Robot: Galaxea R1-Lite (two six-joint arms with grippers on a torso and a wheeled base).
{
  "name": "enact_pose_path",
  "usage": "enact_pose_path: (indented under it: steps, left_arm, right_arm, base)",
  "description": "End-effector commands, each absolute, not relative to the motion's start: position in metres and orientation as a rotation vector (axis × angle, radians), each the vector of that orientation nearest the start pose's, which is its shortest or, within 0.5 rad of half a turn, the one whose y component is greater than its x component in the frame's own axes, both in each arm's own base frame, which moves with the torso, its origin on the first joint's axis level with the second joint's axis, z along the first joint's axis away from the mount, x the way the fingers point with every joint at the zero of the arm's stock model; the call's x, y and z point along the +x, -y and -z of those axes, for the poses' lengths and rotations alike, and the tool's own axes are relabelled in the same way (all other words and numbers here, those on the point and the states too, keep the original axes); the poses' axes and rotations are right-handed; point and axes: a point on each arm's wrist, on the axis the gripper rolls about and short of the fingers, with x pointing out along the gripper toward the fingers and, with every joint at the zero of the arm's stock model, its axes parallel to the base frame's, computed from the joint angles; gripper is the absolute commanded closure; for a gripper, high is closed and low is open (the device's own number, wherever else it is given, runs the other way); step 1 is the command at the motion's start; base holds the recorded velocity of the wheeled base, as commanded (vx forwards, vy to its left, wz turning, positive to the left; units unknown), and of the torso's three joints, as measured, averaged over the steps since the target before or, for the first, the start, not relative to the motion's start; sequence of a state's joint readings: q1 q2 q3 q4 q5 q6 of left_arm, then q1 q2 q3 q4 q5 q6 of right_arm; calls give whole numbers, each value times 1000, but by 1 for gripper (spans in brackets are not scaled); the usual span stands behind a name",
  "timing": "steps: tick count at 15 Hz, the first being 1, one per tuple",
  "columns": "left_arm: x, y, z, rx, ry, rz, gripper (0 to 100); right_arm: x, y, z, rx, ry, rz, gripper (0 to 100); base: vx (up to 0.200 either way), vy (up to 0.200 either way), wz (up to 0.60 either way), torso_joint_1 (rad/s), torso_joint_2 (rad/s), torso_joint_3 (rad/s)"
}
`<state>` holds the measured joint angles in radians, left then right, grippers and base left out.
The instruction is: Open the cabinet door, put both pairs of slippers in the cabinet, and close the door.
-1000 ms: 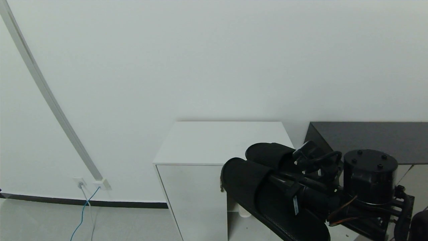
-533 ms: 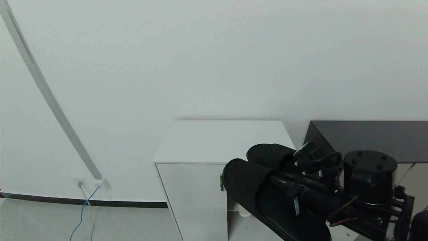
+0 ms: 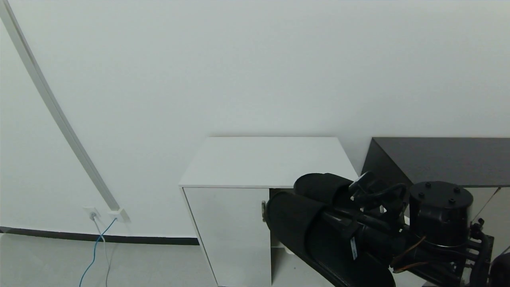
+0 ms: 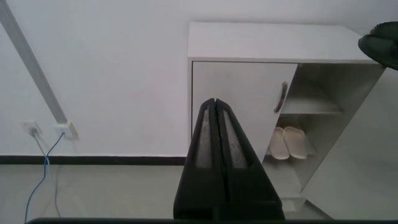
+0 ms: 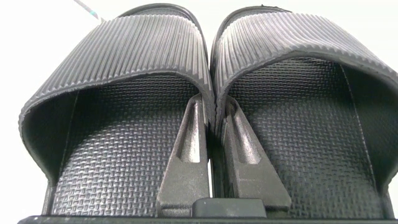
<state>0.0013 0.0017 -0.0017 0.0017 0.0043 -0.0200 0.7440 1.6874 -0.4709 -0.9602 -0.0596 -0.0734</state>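
Pair of black ribbed rubber slippers [image 5: 149, 62] — held side by side in the air, outside the white box-shaped cabinet [image 3: 263, 163], before its open right half and at about the height of its top; toes toward the cabinet; the two inner strap edges touch.

Right gripper [image 5: 213, 109] — one finger inside each slipper; jaws pinching the two touching strap edges between them.

Left gripper [image 4: 215, 109] — jaws pressed together with nothing between them; held above the floor, well apart from the cabinet, facing its front.

Cabinet, further — stands on the floor against a white wall; left door [image 4: 242, 106] shut, with a dark vertical handle [image 4: 283, 98] at its inner edge; right half open, showing a shelf [image 4: 314, 106] and a lower level beneath it; whether the panel at the far right is the swung door or the side wall cannot be told.

Pair of pale cream slippers [image 4: 291, 143] — inside the cabinet on the lower level, side by side and touching.

Dark grey counter [image 3: 438, 159] — just beside the cabinet on its right.

Grey cable duct [image 3: 51, 107] — runs slantwise down the wall to two white wall sockets [image 3: 92, 212]; a blue cable [image 3: 93, 255] hangs from them to the floor.
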Motion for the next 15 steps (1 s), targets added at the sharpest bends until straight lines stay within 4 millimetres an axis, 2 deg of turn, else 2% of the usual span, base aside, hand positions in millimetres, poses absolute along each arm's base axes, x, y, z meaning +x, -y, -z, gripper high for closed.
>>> enact_pose_path:
  steps: [1, 15]
  left_arm:
    - [-23, 0, -76, -20, -1, -6, 100]
    - [-23, 0, -76, -21, -1, -6, 100]
  right_arm:
    - [195, -179, -134, -174, -218, -692, 100]
    - [194, -179, -133, -169, -203, -695, 100]
  base:
    - [0, 0, 0, -159, 325, 183]
    - [0, 0, 0, -170, 383, 213]
